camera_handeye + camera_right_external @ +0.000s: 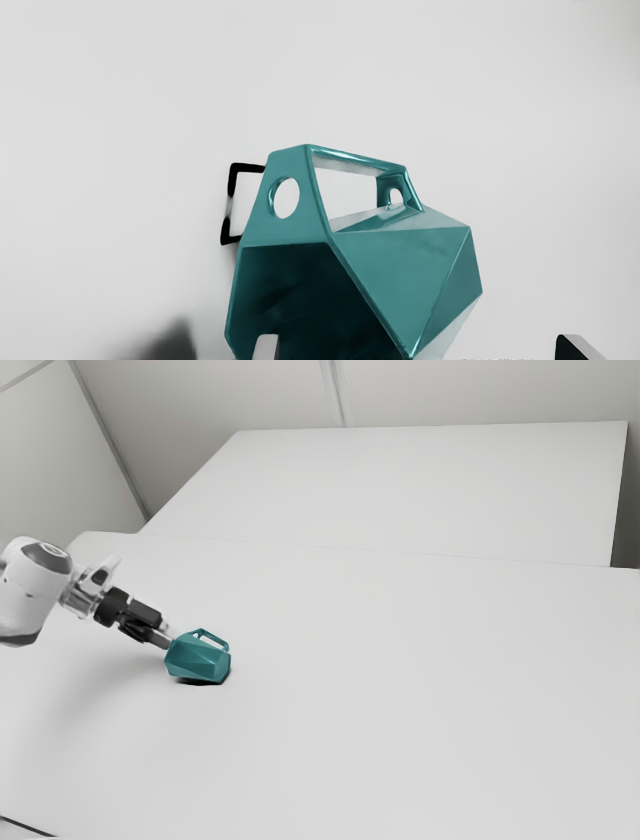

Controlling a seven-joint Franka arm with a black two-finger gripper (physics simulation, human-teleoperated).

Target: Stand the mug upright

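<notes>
Keeping the black 2-finger gripper (166, 641) wide, with 1 fingertip (266, 347) at the open mouth (310, 290) of the faceted teal mug (395, 270). Seeing it tipped on its side on the white table (400, 710), handle (292, 161) uppermost.

the mug (198, 658) lies on the table (400, 700), just beside the claw (167, 641).

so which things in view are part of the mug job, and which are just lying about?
Job:
teal mug, on its side, handle up
gripper, open, at the mug
white table under the mug

Not job:
thin dark strip, exterior view's lower left corner, can't tell what
</notes>
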